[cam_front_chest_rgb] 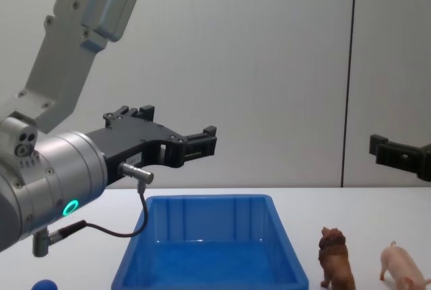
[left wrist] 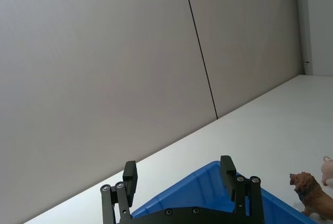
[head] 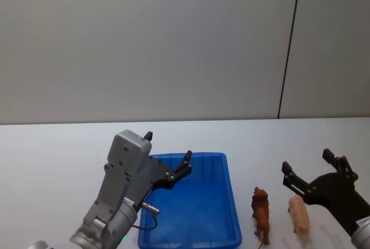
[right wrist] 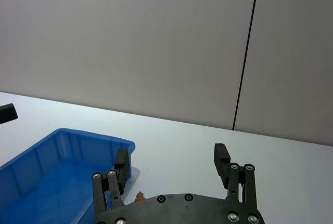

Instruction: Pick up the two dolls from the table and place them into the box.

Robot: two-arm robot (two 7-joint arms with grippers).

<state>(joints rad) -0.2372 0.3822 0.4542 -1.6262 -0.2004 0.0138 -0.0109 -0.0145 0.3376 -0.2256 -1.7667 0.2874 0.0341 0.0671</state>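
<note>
Head view sets lion (head: 261, 214) and pig (head: 299, 214) close together by the bench's (head: 58, 145) near right corner, so the released right end effector (head: 306, 161) above may topple one, while the left end effector (head: 168, 145), also released, hangs over the box (head: 234, 214).

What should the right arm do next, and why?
Probably lower the right gripper onto the pig: it hangs open above it, and pig and lion both stand on the table outside the box. The left gripper hangs open over the box.
</note>
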